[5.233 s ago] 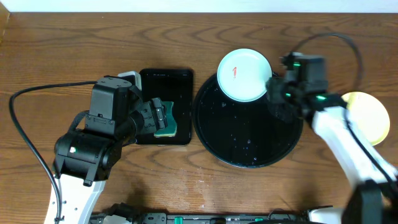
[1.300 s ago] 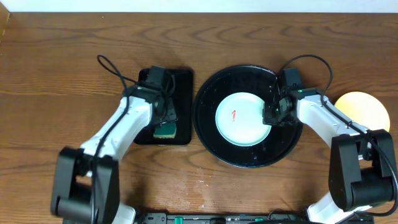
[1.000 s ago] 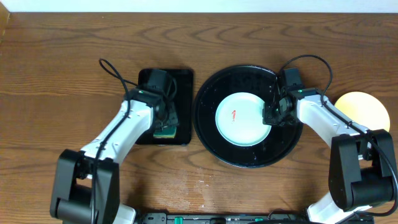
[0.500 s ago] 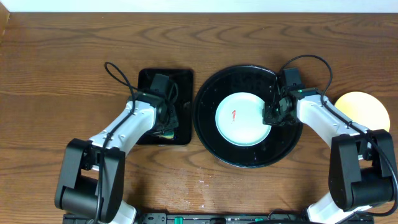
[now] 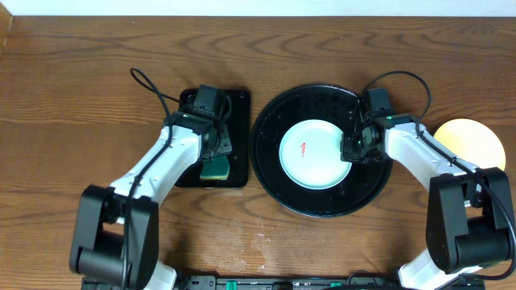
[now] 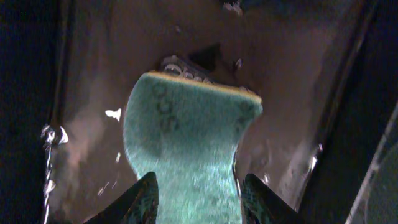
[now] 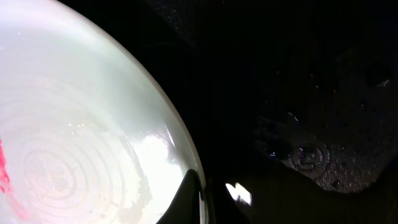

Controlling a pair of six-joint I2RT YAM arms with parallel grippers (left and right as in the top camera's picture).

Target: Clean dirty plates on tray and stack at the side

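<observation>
A pale mint-white plate with a small red smear lies in the middle of the round black tray. My right gripper is shut on the plate's right rim. In the right wrist view its fingers pinch the edge of the plate, which rests on the dark tray. A pale yellow plate sits on the table to the right of the tray. My left gripper is over the small rectangular tray. Its fingers press both sides of a green sponge.
The small rectangular black tray stands just left of the round one, and its wet floor glistens around the sponge. Cables loop off both arms above the trays. Bare wooden table surrounds everything.
My left gripper dipped toward the near end of the rectangular tray, then came back toward its middle, staying over the sponge. The right arm has come down, and the plate has moved from the far edge of the round tray to its middle.
</observation>
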